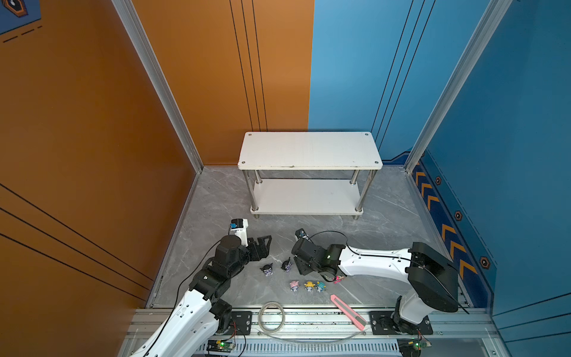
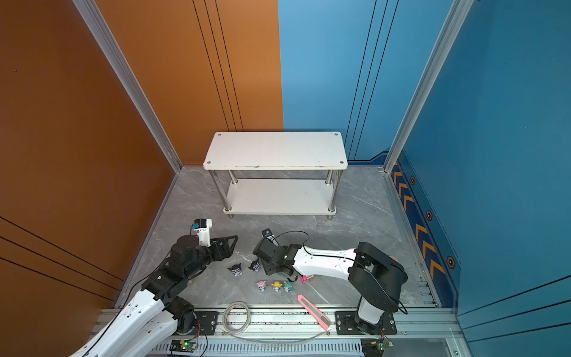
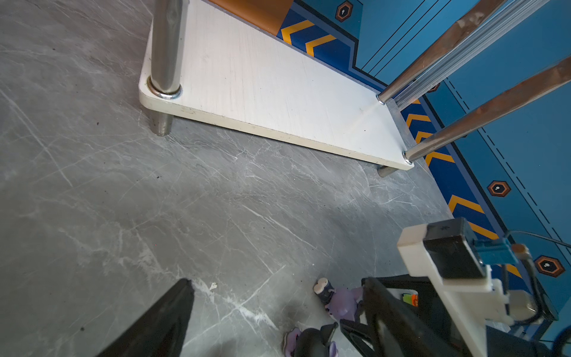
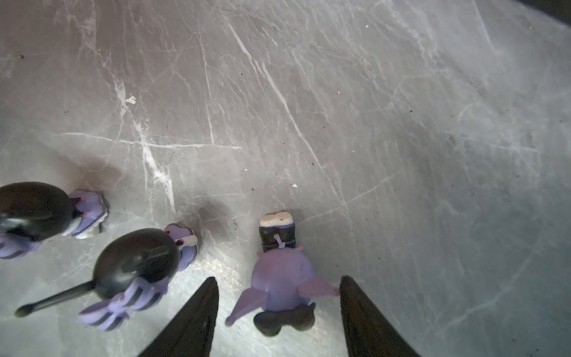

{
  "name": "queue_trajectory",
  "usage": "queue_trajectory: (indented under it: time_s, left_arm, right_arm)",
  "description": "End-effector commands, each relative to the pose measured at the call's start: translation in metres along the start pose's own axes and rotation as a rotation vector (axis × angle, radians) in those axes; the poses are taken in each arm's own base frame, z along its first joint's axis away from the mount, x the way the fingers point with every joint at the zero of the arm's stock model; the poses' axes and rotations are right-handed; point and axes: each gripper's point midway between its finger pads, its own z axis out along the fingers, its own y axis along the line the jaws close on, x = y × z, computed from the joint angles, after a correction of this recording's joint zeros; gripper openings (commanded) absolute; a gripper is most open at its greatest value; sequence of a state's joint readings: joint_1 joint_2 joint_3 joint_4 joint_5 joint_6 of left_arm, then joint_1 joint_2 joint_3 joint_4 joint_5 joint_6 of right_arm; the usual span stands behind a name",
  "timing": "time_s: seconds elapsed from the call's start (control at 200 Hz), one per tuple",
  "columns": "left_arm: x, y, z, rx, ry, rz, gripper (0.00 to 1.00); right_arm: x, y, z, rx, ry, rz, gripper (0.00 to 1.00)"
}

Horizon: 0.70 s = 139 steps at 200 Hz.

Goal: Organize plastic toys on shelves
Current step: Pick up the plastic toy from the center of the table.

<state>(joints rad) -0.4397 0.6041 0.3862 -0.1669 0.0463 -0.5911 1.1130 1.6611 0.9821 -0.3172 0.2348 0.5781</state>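
The shelves stand empty at the back in both top views; the lower board crosses the upper part of the left wrist view. On the floor, two black-purple figurines stand between the arms. A third black-purple figurine lies flat between the fingers of my open right gripper; one fingertip touches its ear. Three pastel figurines form a row. A pink truck peeks from under the right arm. My left gripper hangs open and empty, beside the figurines.
A pink utility knife and a coil of clear tubing lie at the front edge on the metal rail. Orange and blue walls close in the grey marble floor on three sides.
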Motion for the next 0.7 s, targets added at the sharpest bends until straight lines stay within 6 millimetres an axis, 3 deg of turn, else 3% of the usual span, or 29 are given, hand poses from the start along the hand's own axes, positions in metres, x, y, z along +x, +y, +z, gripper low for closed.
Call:
queue_trajectory:
  time_s: [0.0,0.691]
  left_arm:
    - [-0.0038,-0.0047,-0.0009,0.016,-0.015,0.02,0.87]
    - [-0.0026,-0.001,-0.0005,0.002,-0.017,0.02,0.88]
  right_arm:
    - [0.0085,-0.0032,0.0082,0.005,0.021,0.019,0.64]
    - [0.0099,-0.0088,0.015,0.028,0.015,0.055,0.59]
